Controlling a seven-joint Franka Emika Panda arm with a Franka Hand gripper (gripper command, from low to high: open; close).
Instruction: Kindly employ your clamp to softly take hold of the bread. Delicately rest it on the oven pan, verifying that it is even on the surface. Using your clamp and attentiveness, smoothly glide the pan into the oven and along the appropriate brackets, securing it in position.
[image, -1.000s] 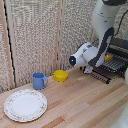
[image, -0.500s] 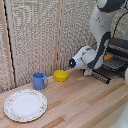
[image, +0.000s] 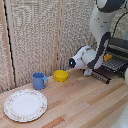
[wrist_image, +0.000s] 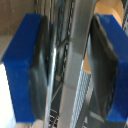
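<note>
The oven pan (image: 114, 66), a dark wire rack, sticks out of the front of the dark oven (image: 120, 46) at the exterior view's right. On it lies the small orange-brown bread (image: 107, 58), which also shows as an orange patch behind the bars (wrist_image: 102, 10). My gripper (image: 96, 70) is at the pan's front edge. In the wrist view the gripper (wrist_image: 72, 65) has its blue pads (wrist_image: 22, 65) on either side of the pan's front metal bar (wrist_image: 79, 60) and looks shut on it. The brackets are hidden.
A yellow bowl (image: 61, 75) and a blue mug (image: 39, 80) stand on the wooden table by the back wall. A patterned white plate (image: 25, 105) lies near the front at the exterior view's left. The white arm rises above the oven.
The arm has barely shifted; the gripper stays at the pan's front edge, and the pan and bread keep their places.
</note>
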